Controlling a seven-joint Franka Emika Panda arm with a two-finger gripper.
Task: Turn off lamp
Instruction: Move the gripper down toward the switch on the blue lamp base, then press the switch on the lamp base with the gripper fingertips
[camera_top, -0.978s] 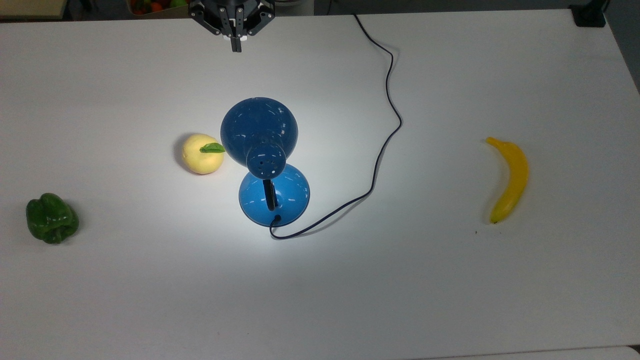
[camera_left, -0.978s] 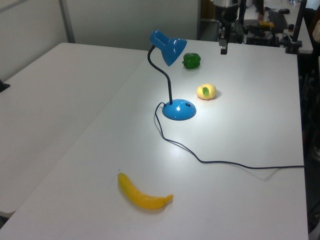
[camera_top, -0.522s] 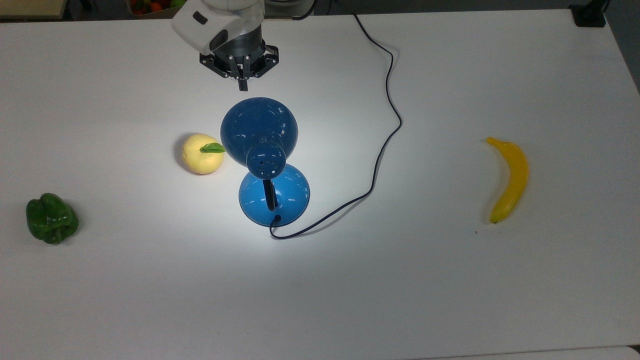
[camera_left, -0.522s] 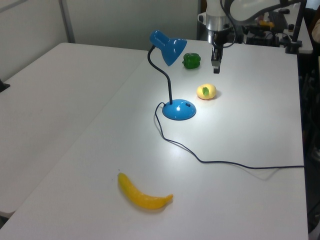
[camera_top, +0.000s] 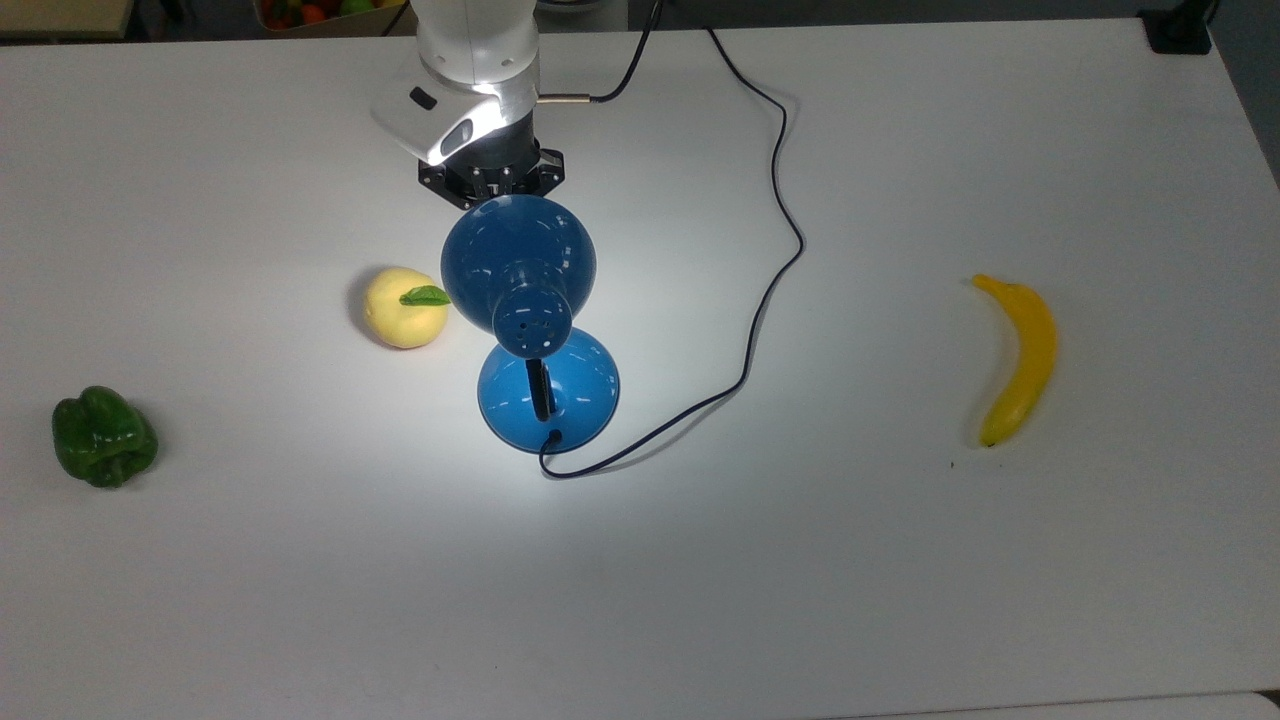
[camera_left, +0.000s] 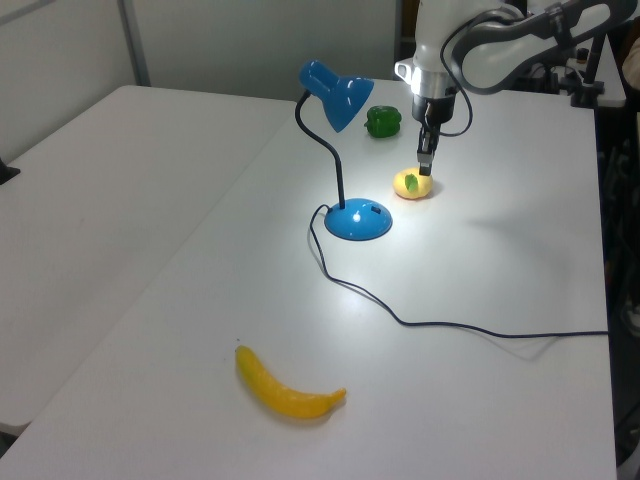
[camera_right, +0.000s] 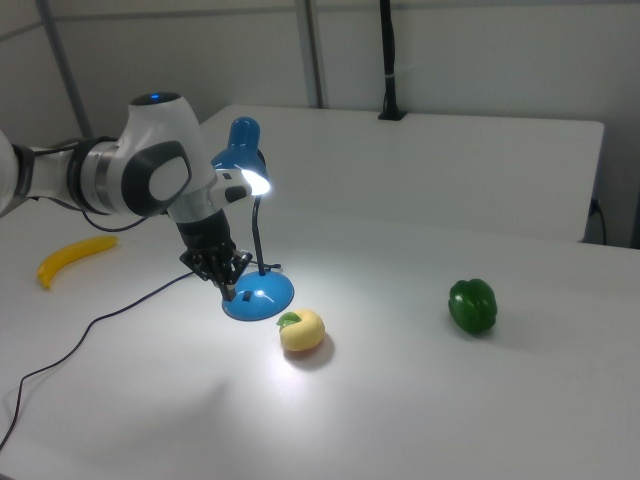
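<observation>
The tool (camera_left: 426, 170) has advanced toward the lamp (camera_left: 340, 100), fingers together, empty.

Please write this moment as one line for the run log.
lamp: on, table lit | gripper: shut, low near lamp base, touching nothing | apple: beside base | banana, pepper: apart
</observation>
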